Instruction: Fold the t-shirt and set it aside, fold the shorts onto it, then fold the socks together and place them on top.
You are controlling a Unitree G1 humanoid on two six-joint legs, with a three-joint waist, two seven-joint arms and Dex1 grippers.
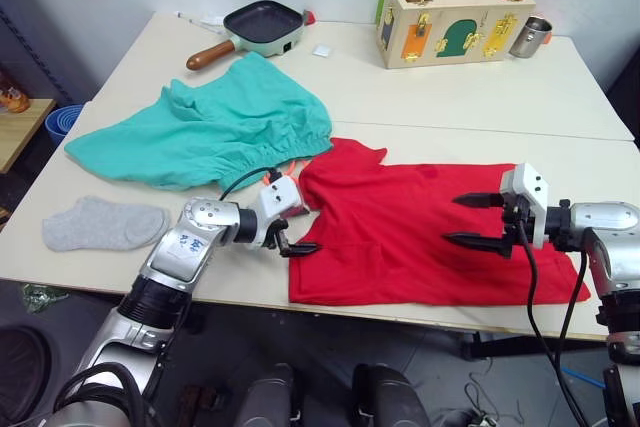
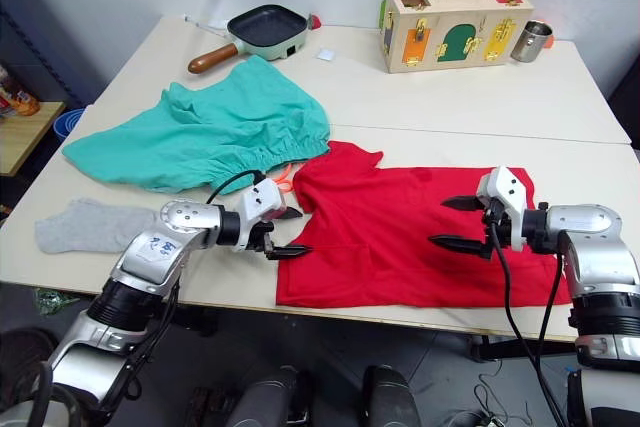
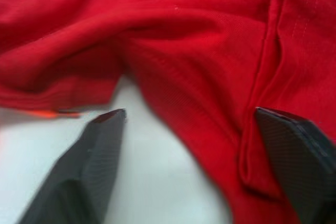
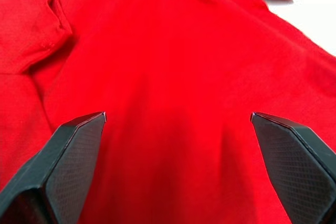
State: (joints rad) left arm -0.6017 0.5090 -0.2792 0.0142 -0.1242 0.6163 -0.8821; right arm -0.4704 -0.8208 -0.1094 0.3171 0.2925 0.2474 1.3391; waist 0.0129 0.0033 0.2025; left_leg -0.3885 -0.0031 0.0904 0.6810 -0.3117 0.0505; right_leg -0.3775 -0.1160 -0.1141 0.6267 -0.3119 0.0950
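Spread flat at the near edge of the table (image 1: 560,87), the t-shirt (image 1: 400,222) is flanked by both grippers. At its left edge the left gripper (image 1: 297,232) is held with fingers open, while the right gripper (image 1: 478,219) is poised over its right half, fingers also apart. Behind the t-shirt the shorts (image 1: 210,127) are laid, and one of the socks (image 1: 105,224) is seen to the far left.

Shorts (image 1: 205,127) drawstring mostly hidden; second sock unseen.

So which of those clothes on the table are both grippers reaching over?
The red t-shirt. The left gripper and right gripper are both open at it, while the green shorts and grey sock lie apart, untouched.
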